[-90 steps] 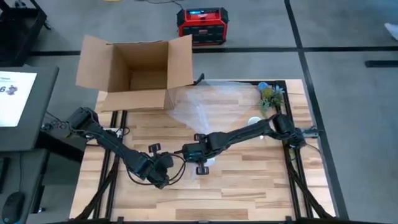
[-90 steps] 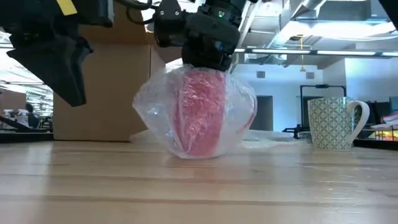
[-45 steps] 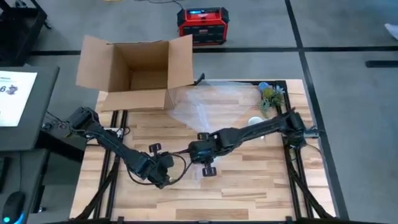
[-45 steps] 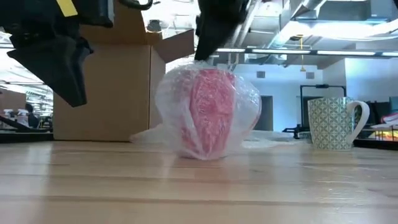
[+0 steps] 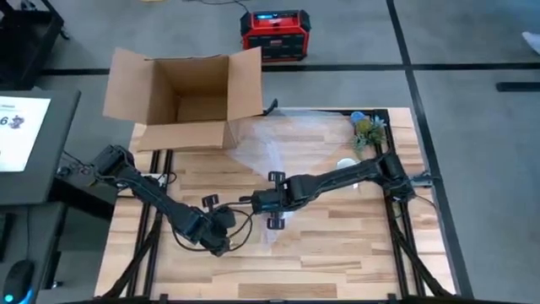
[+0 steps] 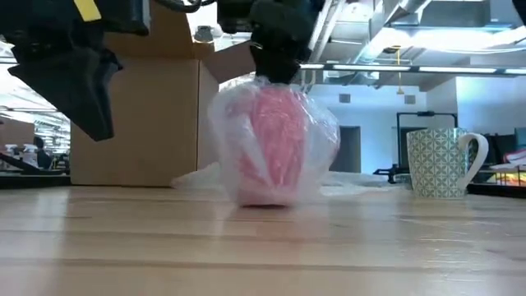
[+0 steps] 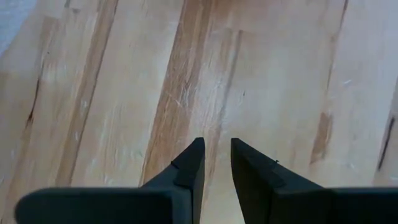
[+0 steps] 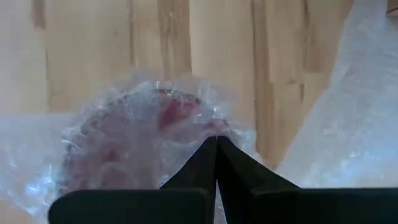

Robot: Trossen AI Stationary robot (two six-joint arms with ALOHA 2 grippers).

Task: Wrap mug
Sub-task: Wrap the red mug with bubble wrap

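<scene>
**Inspector A:** Where is the item, and how does it stand?

**Inspector B:** The red mug under clear bubble wrap [image 6: 275, 144] stands near the middle of the light wooden slatted table [image 5: 337, 245], long axis vertical, base on the boards. Its handle direction cannot be told through the wrap.

**A:** Right arm?

**B:** The right gripper [image 8: 216, 144] is directly above the mug, fingers pressed together on a gathered fold of the wrap at its top.

**A:** Left arm?

**B:** The left gripper [image 7: 216, 163] hangs over bare table well to the mug's left, fingers parted by a narrow gap, holding nothing.

**A:** Other items?

**B:** A patterned green-and-white ceramic mug [image 6: 440, 161] stands upright toward the right edge, handle pointing right in the low view. An open brown cardboard box [image 5: 187, 97] sits at the far left corner.
</scene>
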